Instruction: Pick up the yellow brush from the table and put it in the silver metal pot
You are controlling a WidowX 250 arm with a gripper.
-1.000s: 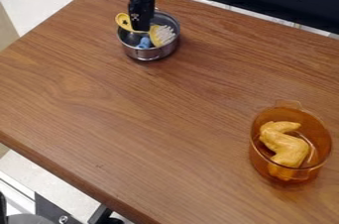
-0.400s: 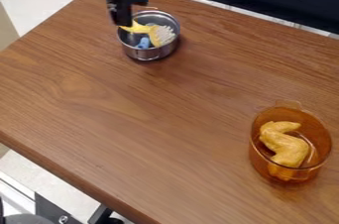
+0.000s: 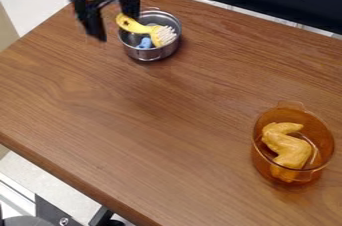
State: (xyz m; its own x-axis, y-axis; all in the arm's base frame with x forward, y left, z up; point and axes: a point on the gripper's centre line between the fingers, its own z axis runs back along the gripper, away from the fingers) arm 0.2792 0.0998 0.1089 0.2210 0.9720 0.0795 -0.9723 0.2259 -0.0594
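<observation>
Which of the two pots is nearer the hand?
The metal pot with the yellow brush in it, near the hand; the amber, see-through pot stands farther off, holding a chicken wing.

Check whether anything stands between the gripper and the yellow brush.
Nothing visible does: the gripper hangs near the handle end of the yellow brush, whose bristled head sits inside the metal pot.

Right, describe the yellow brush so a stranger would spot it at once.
On the brown table, find the metal pot near the far edge, beside the gripper with its spread fingers. The brush lies in that pot, its handle reaching over the rim toward the gripper. Its pale bristles and yellow body set it apart from the blue thing next to it.
</observation>
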